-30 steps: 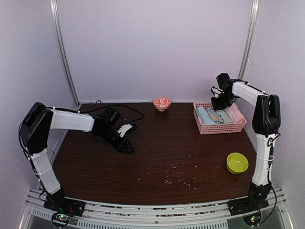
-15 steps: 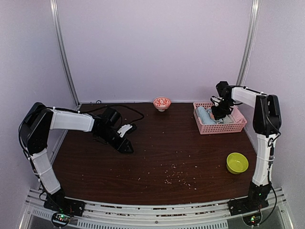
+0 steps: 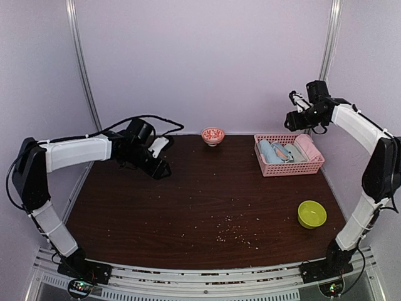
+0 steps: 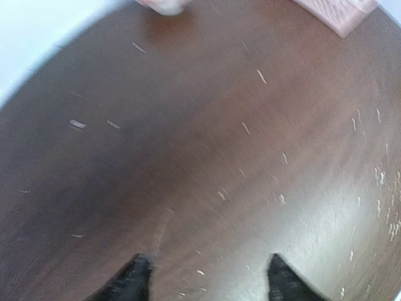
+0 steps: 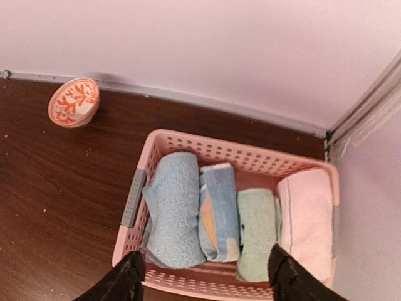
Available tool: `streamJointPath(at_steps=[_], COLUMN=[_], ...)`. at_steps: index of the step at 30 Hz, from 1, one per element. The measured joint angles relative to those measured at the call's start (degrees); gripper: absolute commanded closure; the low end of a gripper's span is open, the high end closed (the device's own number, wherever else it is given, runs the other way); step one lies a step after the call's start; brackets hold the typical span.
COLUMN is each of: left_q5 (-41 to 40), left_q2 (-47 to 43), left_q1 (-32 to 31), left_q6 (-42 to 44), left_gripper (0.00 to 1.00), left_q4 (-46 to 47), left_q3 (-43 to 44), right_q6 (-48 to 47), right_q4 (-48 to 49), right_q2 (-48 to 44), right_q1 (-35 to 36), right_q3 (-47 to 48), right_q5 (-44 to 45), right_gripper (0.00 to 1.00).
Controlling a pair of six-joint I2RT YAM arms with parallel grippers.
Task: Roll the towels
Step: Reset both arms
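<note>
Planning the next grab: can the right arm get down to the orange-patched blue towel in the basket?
Probably yes. The right gripper hangs open above the pink basket, nothing covers the patched towel, though the plain blue towel and green towel press its sides.

The top camera looked down on the whole tabletop [image 3: 207, 194] from behind. Both wrist cameras faced downward, sharing the pink basket [image 3: 289, 168] with it.

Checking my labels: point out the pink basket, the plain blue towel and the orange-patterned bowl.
pink basket [image 5: 250, 162], right wrist view, on its far lattice wall.
plain blue towel [image 5: 170, 216], right wrist view, middle of its top surface.
orange-patterned bowl [image 5: 74, 101], right wrist view, centre of its inside.
</note>
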Motion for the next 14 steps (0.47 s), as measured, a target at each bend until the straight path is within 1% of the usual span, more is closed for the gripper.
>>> streamJointPath(at_steps=[1, 4, 7, 10, 14], left_q5=[-3.0, -10.4, -17.0, -23.2, -27.5], left_q2=[-1.0, -3.2, -5.0, -7.4, -10.0], left_q1=[0.0, 0.0, 0.0, 0.0, 0.0], left_q6=[0.5, 1.7, 3.2, 4.5, 5.3], left_gripper=[0.03, 0.02, 0.02, 0.02, 0.02], left_q4=[-0.3, -0.5, 0.0, 2.2, 5.1], left_q3=[2.2, 8.1, 12.9, 14.1, 12.0], right_q6=[-0.2, 1.0, 3.1, 6.1, 7.9], right_q4=[3.1, 11.4, 19.0, 25.4, 29.4], right_q2=[-2.3, -7.2, -9.7, -11.9, -14.0], right_q1=[0.0, 0.0, 0.0, 0.0, 0.0], right_q3=[-2.1, -8.2, -13.3, -17.8, -19.6], right_q5=[0.0, 0.6, 1.5, 3.2, 3.4], right_gripper=[0.01, 0.0, 0.0, 0.0, 0.0])
